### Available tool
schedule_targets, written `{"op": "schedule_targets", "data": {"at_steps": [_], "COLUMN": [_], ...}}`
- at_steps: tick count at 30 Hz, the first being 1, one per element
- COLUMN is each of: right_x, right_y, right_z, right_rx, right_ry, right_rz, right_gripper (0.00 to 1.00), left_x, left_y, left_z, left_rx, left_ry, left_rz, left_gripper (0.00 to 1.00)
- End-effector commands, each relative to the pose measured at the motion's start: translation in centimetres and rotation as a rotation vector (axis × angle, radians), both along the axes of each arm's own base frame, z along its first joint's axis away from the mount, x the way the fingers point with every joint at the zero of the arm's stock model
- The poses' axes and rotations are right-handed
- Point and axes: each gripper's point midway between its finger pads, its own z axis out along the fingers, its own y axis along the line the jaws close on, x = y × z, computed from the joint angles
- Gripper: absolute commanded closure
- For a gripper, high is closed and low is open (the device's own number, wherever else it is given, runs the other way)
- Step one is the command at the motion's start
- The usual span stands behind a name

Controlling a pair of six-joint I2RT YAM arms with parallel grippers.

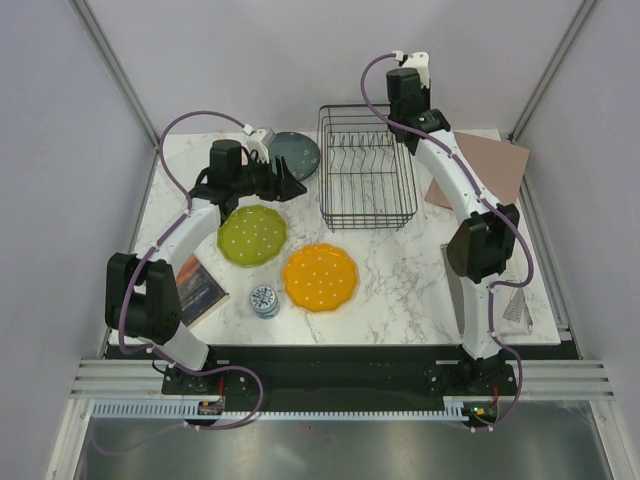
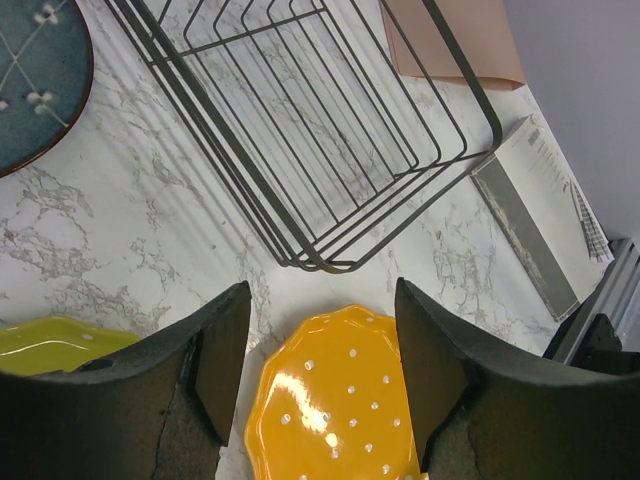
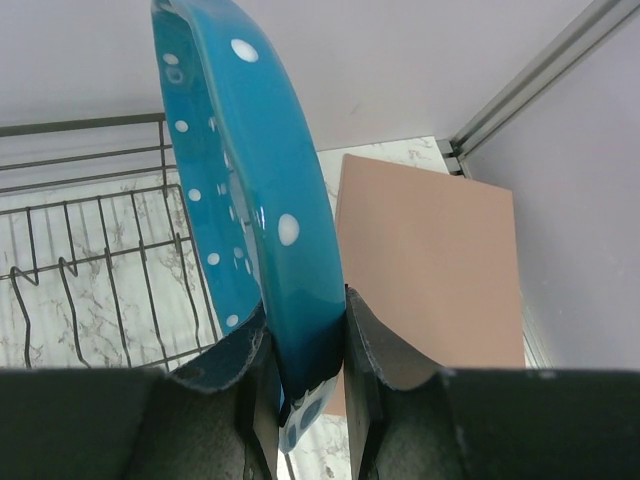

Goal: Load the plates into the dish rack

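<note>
The black wire dish rack (image 1: 365, 170) stands at the back middle; no plate shows in it. My right gripper (image 3: 305, 320) is shut on the rim of the blue white-dotted plate (image 3: 240, 180) and holds it on edge, beside the rack's (image 3: 100, 260) right side. My left gripper (image 1: 288, 186) is open and empty, above the table between the lime-green plate (image 1: 252, 235) and the smooth teal-grey plate (image 1: 296, 152). The orange plate (image 1: 320, 277) lies flat in front of the rack; in the left wrist view it (image 2: 335, 400) shows between the open fingers, below them.
A small blue-white tin (image 1: 266, 301) sits left of the orange plate. A pink board (image 1: 480, 170) lies right of the rack. A dark booklet (image 1: 195, 290) lies near the left arm. A white box (image 2: 530, 220) and a grey mesh piece (image 1: 515, 305) lie at the right edge.
</note>
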Motion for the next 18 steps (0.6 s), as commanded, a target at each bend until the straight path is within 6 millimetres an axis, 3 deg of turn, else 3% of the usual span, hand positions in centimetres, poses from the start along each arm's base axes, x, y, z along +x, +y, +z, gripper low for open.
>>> {"op": "schedule_targets", "data": {"at_steps": [1, 7, 18], "right_x": [0.7, 1.5, 2.7], "right_y": [0.6, 1.3, 2.5], "right_z": [6.9, 5.3, 0.5], "right_rx": [0.082, 0.087, 0.060], "right_ry": [-0.231, -0.209, -0.128], "right_rz": [-0.053, -0.043, -0.058], "right_gripper": [1.00, 1.00, 1.00], "left_x": [0.1, -0.1, 0.3], "left_y": [0.2, 0.3, 0.8], "left_z": [1.9, 1.4, 0.7], "left_rx": [-0.011, -0.008, -0.007], "left_ry": [-0.089, -0.078, -0.057], "left_rz": [-0.014, -0.016, 0.003], "left_gripper": [0.34, 0.34, 0.34]}}
